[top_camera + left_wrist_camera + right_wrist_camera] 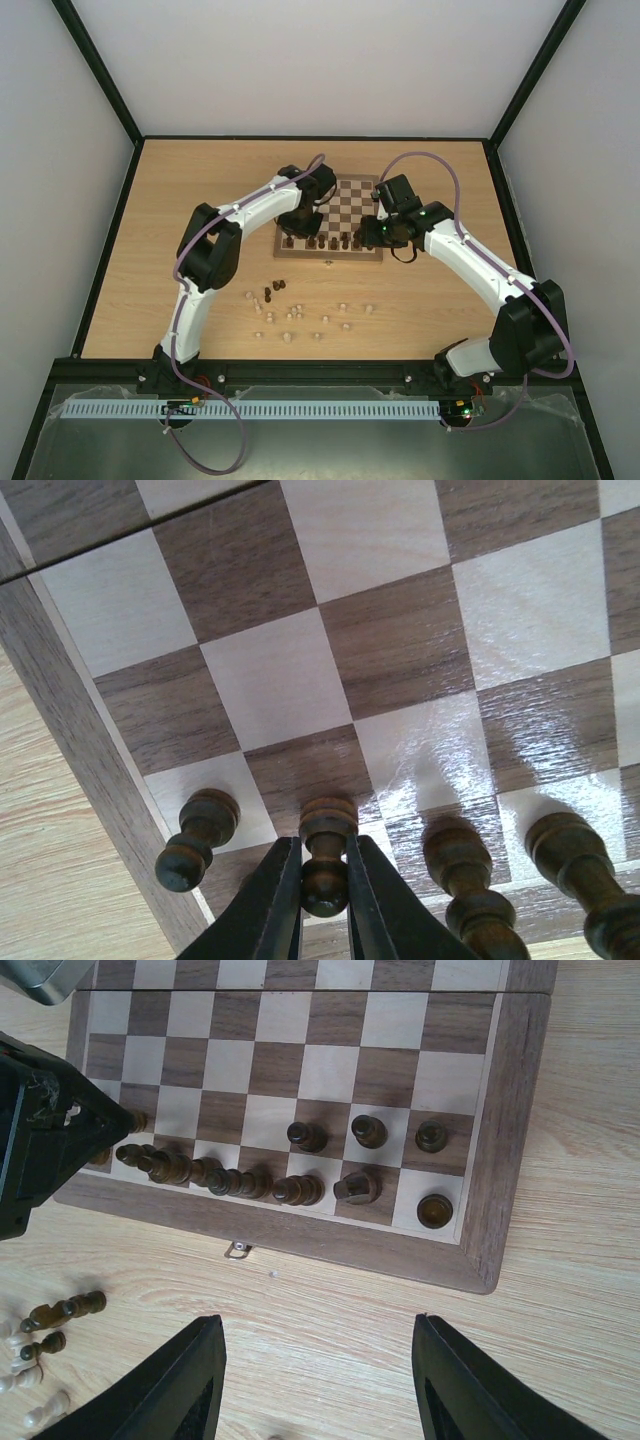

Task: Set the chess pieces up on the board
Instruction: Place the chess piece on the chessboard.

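Observation:
The chessboard [345, 205] lies mid-table, with dark chessmen [330, 242] along its near rows. My left gripper [325, 905] is shut on a dark pawn [327, 852] that stands on a dark square by the board's left near corner; another dark pawn [198, 835] stands just left of it and two taller dark pieces [462, 875] stand to its right. My right gripper [318, 1380] is open and empty over bare tabletop just off the board's near edge [300, 1235]. Dark pieces [300, 1188] fill the near rows there. Pale and dark loose pieces [290, 312] lie on the table.
Loose pieces [50, 1320] lie left of my right gripper. The left arm's black wrist [40, 1140] covers the board's left side farther back. A small metal latch [237, 1250] sits on the board's near edge. Black frame rails [110, 250] bound the tabletop.

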